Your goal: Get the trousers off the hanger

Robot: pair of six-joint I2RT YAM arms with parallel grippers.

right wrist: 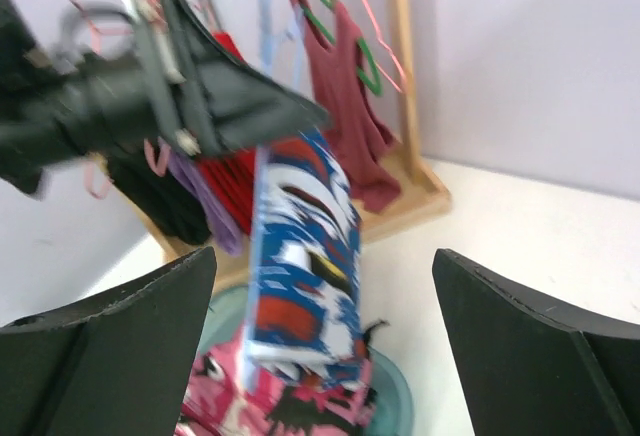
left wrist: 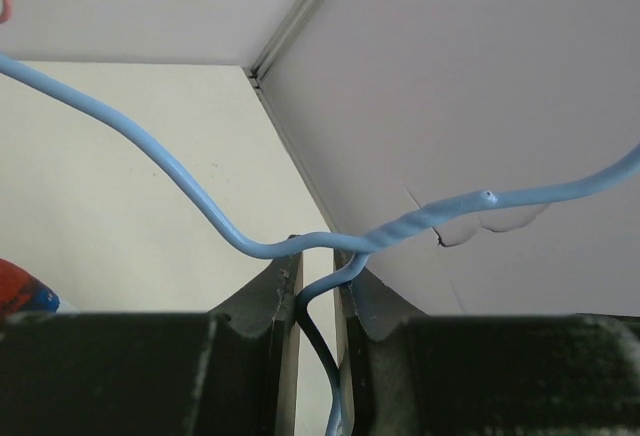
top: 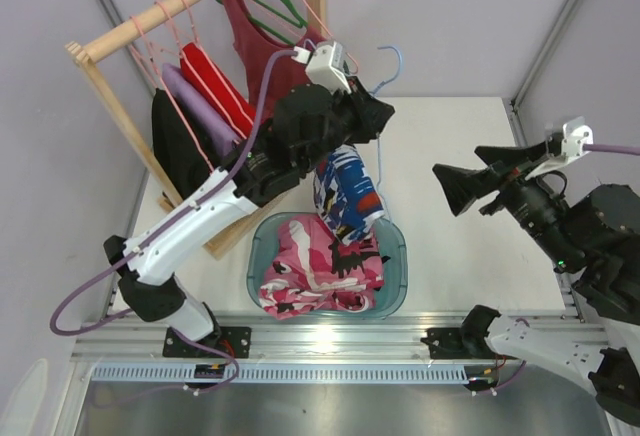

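Little done: gripping light-blue wire hanger at neck with nearly closed left fingers; trousers not yet off, hanging over teal basin; nothing between wide-spread right fingers.

No readable text, labels, brands or numbers in any view. Print on the trousers: blurred patches only, nothing legible.

A lab test cell: plain panel walls and aluminium mounting rail
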